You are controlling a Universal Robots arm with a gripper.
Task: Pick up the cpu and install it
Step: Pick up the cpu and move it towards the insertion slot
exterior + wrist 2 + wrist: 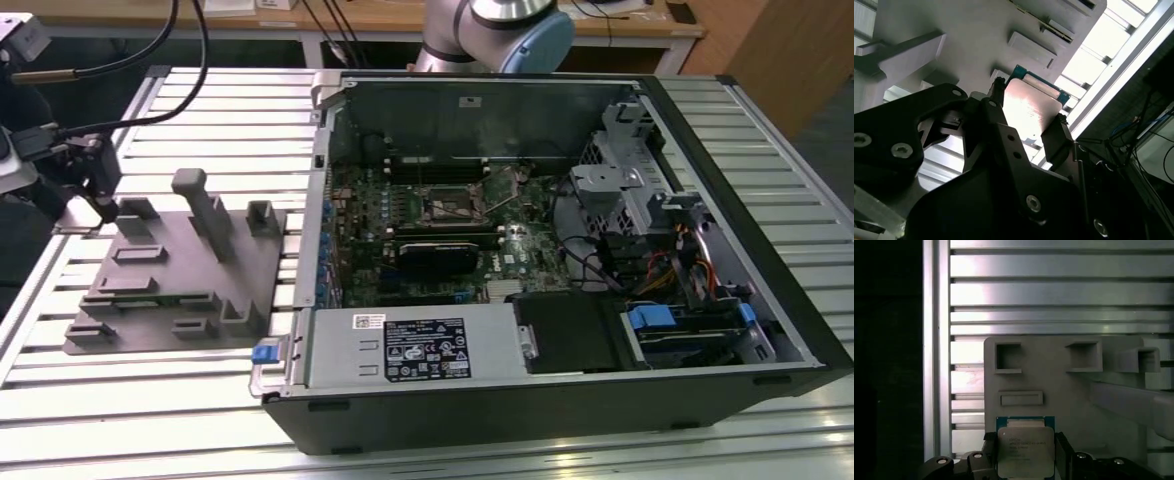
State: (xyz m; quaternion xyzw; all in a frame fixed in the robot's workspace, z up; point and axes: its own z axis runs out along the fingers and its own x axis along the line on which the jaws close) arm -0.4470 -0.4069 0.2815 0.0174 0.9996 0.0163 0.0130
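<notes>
1. The gripper clamps the cpu by two opposite edges, with one of its fingers on each side.
2. The cpu hangs over the grey fixture, near one edge.
3. Its silver lid bears small printed lines.

Small square cpu, shiny silver-grey top, green edge, gripped between two black fingers

Cpu gripped over a grey fixture

The cpu, silver-topped with a green rim, sits clamped between the gripper fingers, the pocketed grey fixture and slatted metal table behind it.
</notes>
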